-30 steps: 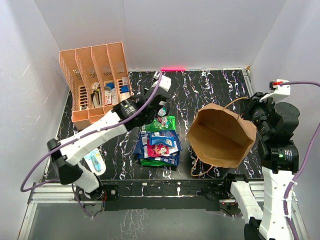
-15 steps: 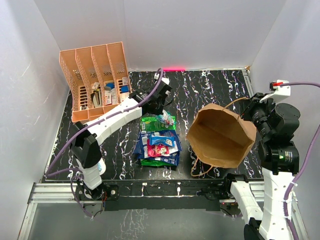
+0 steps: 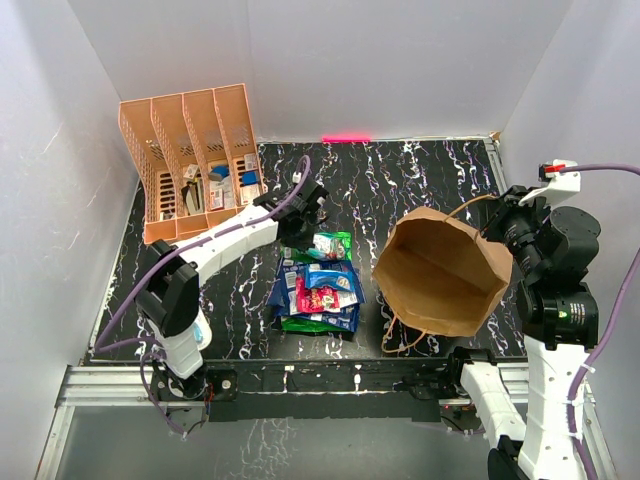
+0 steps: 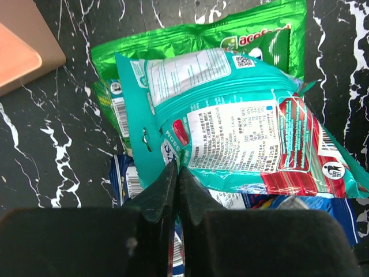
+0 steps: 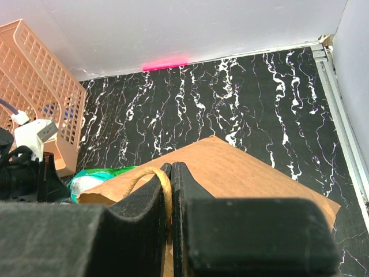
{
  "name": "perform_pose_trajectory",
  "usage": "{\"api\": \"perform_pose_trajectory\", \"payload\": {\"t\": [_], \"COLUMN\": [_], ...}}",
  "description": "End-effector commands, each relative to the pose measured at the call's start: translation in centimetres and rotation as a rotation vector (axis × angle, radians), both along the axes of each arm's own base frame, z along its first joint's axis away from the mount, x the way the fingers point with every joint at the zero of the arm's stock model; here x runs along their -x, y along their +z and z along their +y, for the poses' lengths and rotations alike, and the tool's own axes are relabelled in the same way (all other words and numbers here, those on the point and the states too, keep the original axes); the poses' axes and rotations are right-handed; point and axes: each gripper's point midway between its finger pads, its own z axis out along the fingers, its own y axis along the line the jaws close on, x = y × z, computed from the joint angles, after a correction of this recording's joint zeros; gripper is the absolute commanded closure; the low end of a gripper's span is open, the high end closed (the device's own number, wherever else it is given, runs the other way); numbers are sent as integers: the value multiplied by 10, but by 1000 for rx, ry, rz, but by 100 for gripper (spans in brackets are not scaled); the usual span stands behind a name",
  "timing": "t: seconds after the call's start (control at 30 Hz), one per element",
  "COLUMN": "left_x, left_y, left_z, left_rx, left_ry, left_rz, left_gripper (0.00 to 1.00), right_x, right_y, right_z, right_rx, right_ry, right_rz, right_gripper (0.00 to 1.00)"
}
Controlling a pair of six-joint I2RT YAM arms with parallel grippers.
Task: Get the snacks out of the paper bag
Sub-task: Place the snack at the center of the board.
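Since a second ago the left arm has pulled its elbow in toward the middle and brought its gripper back over the pile. The packet at its fingertips is now over the heap. The right arm and the bag have not shifted.

The black marble-patterned table carries everything. A tall brown kraft paper bag stands on its right half, mouth open upward. A peach-orange plastic file organiser sits in the far left corner.

The right gripper is clenched on the bag's twisted paper loop handle at the bag's far right rim.

The left gripper is clenched on the left edge of a teal and red foil packet.

The snacks, flat glossy foil packets, lie stacked outside the bag, just left of it near the table's centre. A green foil packet pokes out at the far side under the teal one, with blue ones below.

A light-blue and white oval gadget lies near the left edge, beside the left arm's base.
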Motion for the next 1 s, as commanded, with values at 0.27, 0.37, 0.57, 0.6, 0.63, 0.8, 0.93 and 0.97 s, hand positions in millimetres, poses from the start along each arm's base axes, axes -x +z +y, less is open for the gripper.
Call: {"api": "perform_pose_trajectory", "payload": {"t": [0.27,0.37,0.57,0.6,0.63,0.8,0.93,0.97], "left_x": [17,14,13,13,13,12,16,16], "left_y": [38,48,77,83,89,120,138,138], "left_z": [8,11,13,13,14,20,19,17], "left_rx": [101,98,121,128,135,173,225,237], "left_ry": [-7,-8,-37,-46,-53,-73,-94,-104], "left_rz": [-44,-67,-131,-148,-167,-273,-320,-323], "left_gripper": [70,59,45,43,42,35,34,34], "right_x": [3,3,4,4,4,1,-16,-21], "right_y": [22,23,26,29,30,54,68,71], "right_z": [6,8,15,20,25,45,30,24], "right_rx": [3,-3,-1,0,-5,-91,-152,-157], "right_ry": [30,39,82,115,146,245,136,100], "right_rz": [-70,-69,-69,-75,-78,-102,-91,-91], "right_gripper": [93,92,92,92,92,92,92,92]}}
